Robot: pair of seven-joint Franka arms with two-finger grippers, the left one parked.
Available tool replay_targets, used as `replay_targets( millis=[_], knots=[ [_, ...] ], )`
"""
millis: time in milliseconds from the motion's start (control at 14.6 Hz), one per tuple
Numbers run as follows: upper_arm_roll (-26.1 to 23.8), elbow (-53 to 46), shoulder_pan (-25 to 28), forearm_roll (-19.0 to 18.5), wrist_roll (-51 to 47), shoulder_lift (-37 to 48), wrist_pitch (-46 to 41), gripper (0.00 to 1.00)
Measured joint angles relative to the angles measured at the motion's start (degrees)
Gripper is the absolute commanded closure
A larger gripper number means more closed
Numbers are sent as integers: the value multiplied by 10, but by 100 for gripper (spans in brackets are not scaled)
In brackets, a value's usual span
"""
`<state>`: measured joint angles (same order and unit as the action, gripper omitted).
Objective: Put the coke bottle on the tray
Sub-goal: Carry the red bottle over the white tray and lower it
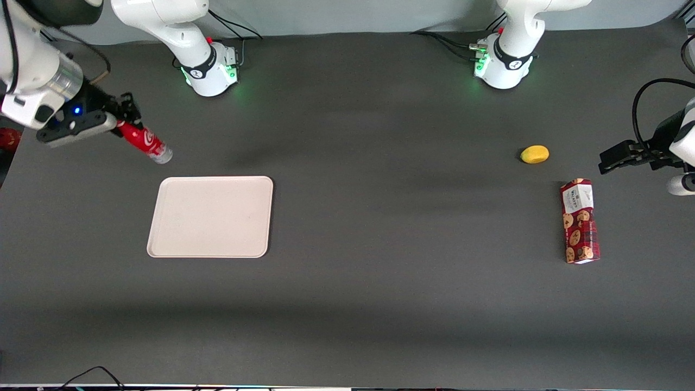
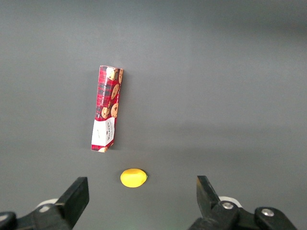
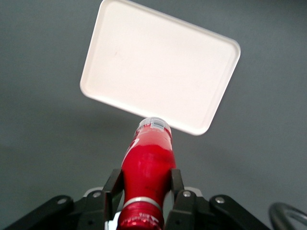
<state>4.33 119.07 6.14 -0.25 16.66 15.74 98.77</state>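
Note:
My right gripper is shut on the coke bottle, a slim red bottle with white script and a silvery-grey base. It grips the bottle near its neck and holds it nearly upright in the air, base pointing down toward the tray. In the right wrist view the fingers press both sides of the bottle. The cream-beige tray lies flat on the table, nearer to the front camera than the bottle; it shows whole in the right wrist view. The tray holds nothing.
A yellow lemon-like fruit and a red cookie box lie toward the parked arm's end of the table; both show in the left wrist view, the fruit and the box. Dark grey table surface all round.

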Motion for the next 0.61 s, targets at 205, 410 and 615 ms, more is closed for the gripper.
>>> replay_targets(
  millis=[205,410,615],
  knots=[
    [25,-1,-2,0,34,-55,65,100],
    [29,2,-2,0,34,-103,124,100],
    [38,19,-2,0,40,-134,184,100]
  ],
)
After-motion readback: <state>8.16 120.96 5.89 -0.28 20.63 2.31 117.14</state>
